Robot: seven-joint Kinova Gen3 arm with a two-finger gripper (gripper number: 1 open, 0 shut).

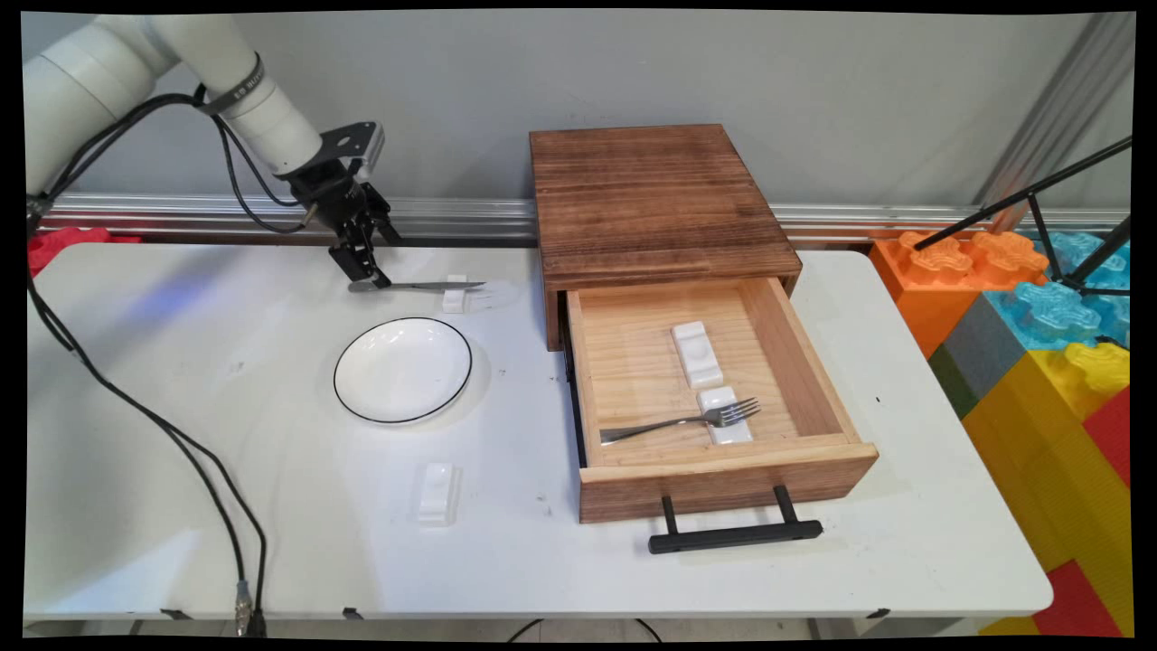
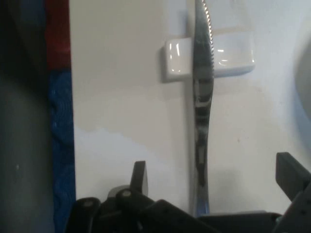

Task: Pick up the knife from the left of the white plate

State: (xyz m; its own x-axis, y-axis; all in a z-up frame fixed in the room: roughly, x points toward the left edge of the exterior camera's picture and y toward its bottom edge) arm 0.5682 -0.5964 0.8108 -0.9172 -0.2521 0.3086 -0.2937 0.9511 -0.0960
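Where gripper (image 1: pixel 369 271) spreads above knife (image 1: pixel 418 287), no lettering legible

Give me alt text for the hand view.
A knife lies across a small white rest on the white table, its handle end between the fingers of the open gripper. A plate's rim shows at right.

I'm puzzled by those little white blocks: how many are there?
4. One rest lies under the knife behind the plate, one in front of the plate, and two in the open drawer: one bare, one under the fork.
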